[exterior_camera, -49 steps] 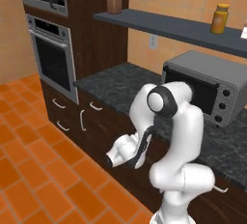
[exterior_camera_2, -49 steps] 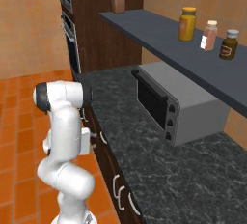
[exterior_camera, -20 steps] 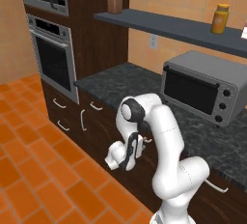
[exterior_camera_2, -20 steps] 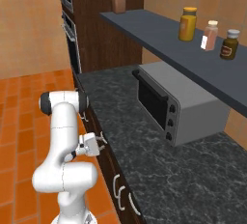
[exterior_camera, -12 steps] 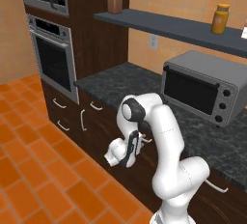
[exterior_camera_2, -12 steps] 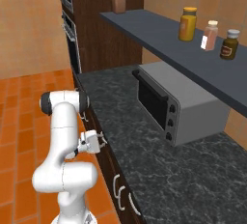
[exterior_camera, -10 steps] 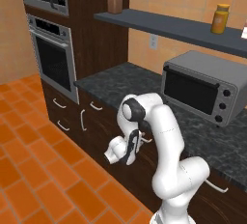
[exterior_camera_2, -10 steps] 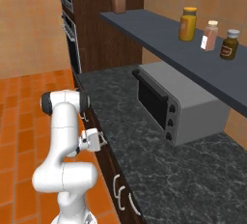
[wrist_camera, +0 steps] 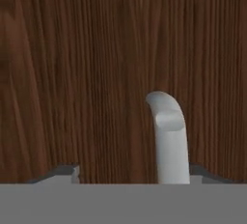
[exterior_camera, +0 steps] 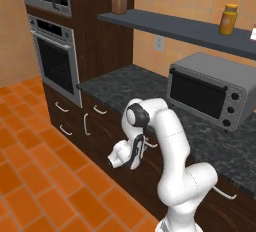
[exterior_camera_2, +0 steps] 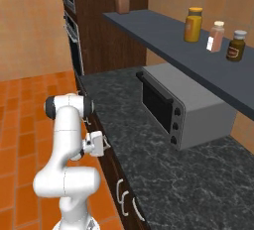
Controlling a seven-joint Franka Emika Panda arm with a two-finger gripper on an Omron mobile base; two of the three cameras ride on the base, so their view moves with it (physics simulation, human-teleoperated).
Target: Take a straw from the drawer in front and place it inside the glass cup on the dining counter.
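Note:
The drawer (wrist_camera: 72,49) presents its dark brown wooden front close to the hand camera. Its curved silver-white handle (wrist_camera: 166,136) rises between my fingertips, nearer the right one. My gripper (wrist_camera: 135,172) is open, with its tips wide apart on either side of the handle and almost at the wood. From the left base view the gripper (exterior_camera: 136,152) is pressed up to the cabinet front under the black counter, and from the right base view the gripper (exterior_camera_2: 105,144) points at that same front. The straw is hidden; the glass cup and dining counter are out of view.
A black speckled counter (exterior_camera: 125,83) carries a grey toaster oven (exterior_camera: 210,93). A wall oven (exterior_camera: 55,66) stands at the left, with a cabinet door's vertical handle (exterior_camera: 85,124) beside it. A shelf with jars (exterior_camera_2: 193,23) hangs above. Orange tile floor (exterior_camera: 40,176) lies behind the arm.
Since 2.5 s ago the arm has bent down and brought the hand in to the drawer front. Over the last second the hand has only drifted slightly.

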